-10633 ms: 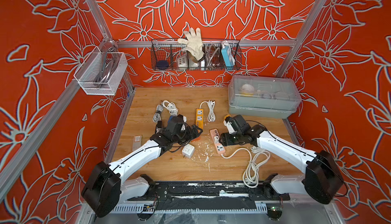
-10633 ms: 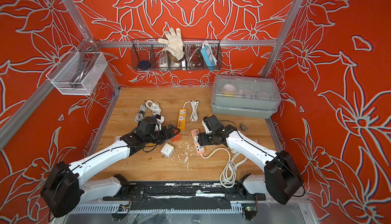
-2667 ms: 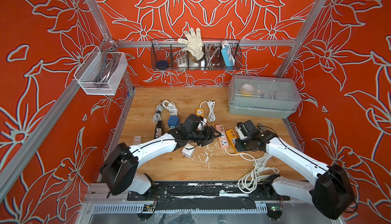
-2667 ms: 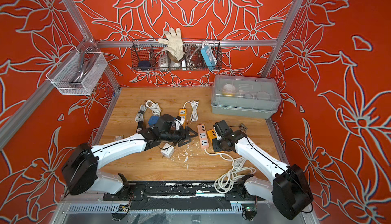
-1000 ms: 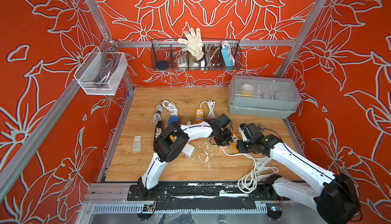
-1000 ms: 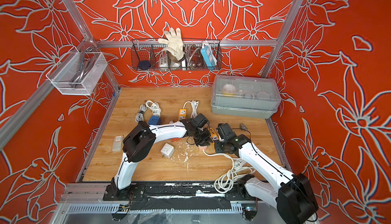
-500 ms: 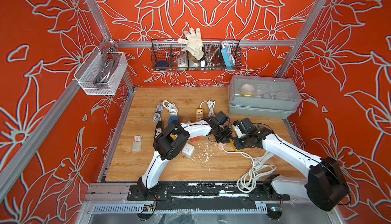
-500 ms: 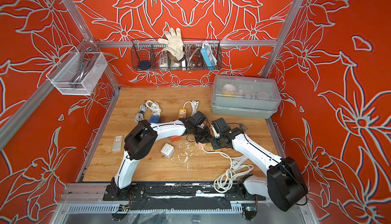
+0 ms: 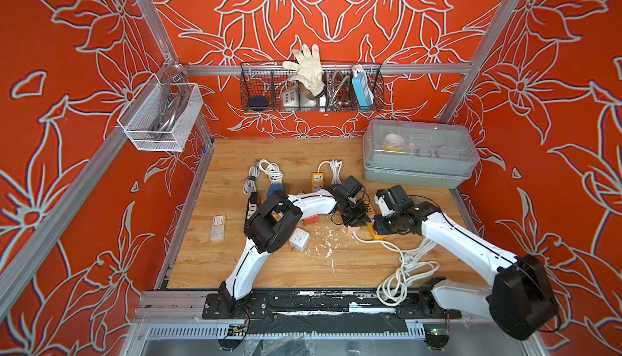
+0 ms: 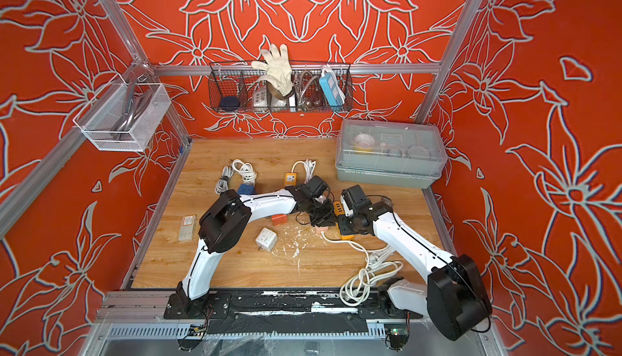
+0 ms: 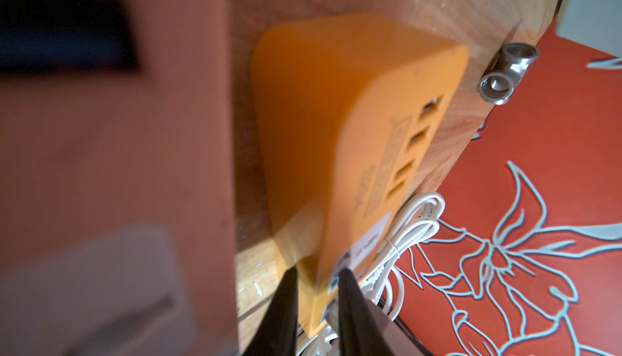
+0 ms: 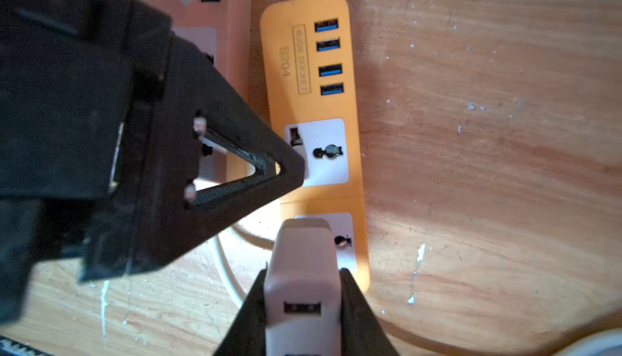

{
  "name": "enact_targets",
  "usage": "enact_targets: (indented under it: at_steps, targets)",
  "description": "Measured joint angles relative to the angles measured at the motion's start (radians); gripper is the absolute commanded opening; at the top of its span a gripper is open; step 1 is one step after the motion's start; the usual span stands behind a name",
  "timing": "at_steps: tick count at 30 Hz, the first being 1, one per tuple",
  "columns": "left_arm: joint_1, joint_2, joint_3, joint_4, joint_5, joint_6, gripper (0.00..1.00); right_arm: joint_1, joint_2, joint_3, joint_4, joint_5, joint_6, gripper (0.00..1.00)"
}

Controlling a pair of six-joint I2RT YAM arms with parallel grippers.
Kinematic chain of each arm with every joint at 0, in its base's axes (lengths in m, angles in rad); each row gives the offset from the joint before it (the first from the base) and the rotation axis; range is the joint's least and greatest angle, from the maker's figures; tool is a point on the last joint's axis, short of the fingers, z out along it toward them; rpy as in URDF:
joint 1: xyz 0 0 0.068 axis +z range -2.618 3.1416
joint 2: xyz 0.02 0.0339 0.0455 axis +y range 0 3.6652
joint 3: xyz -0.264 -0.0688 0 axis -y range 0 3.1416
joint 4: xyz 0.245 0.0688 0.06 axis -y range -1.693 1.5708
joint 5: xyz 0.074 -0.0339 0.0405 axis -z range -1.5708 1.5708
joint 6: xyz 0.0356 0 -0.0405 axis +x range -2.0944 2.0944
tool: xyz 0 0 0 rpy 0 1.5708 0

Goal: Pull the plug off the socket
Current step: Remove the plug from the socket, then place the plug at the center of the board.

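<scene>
The orange power strip [image 12: 313, 68] lies flat on the wooden worktop [image 9: 286, 270], and everything here is placed from it. The white plug [image 12: 301, 260] is held at the strip's end outlet, on the end away from the USB ports. Whether its pins are in the outlet or clear of it cannot be told. The right claw [image 12: 303, 278] is closed on that plug, one finger pressed to each of its sides. The left claw [image 11: 317, 273] is part open at the strip's long edge, beside the middle outlet. A pink power strip [image 12: 235, 51] lies just beside the orange one, parallel to it.

Beyond the strip, toward the back wall, a grey-green lidded box [image 9: 417, 177] sits on the worktop. Pale round things show through its clear lid, too faint to name. Higher on that wall hangs a black wire basket [image 9: 249, 85]. It holds:
- a white glove [image 9: 308, 68]
- a blue power strip [image 9: 361, 88]
- a white socket block [image 9: 289, 97]
- a dark round thing [image 9: 258, 102]
- a metal hose [image 9: 338, 85]

Well away from the strip, on the left wall, a white mesh basket [image 9: 158, 140] holds grey metal pieces.
</scene>
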Motion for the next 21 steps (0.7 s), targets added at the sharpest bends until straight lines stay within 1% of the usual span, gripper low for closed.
enact_targets:
  at_steps: [6,9,10,12,14,16,18,21]
  targets:
    - [0.004,0.000,0.006,-0.014,0.007,0.013,0.22,-0.004,-0.037,0.069,-0.014,-0.006,0.007,0.22]
    - [0.007,0.004,0.017,-0.029,0.018,0.034,0.25,-0.004,-0.096,0.063,-0.040,0.012,0.010,0.22]
    - [0.008,0.008,0.026,-0.038,0.024,0.048,0.26,-0.004,-0.131,0.058,-0.051,0.027,0.012,0.22]
    - [0.010,0.017,0.057,-0.065,0.038,0.087,0.35,-0.006,-0.217,0.048,-0.073,0.057,0.018,0.23]
    - [0.010,0.024,0.092,-0.098,0.051,0.134,0.46,-0.018,-0.323,0.034,-0.082,0.082,0.031,0.24]
    - [0.010,0.017,0.108,-0.121,0.060,0.188,0.53,-0.043,-0.414,0.014,-0.079,0.088,0.054,0.24]
    - [0.010,-0.007,0.114,-0.145,0.064,0.249,0.54,-0.070,-0.497,-0.021,-0.071,0.085,0.087,0.24]
    - [0.011,-0.095,0.106,-0.185,0.065,0.342,0.54,-0.098,-0.623,-0.089,-0.049,0.069,0.159,0.26]
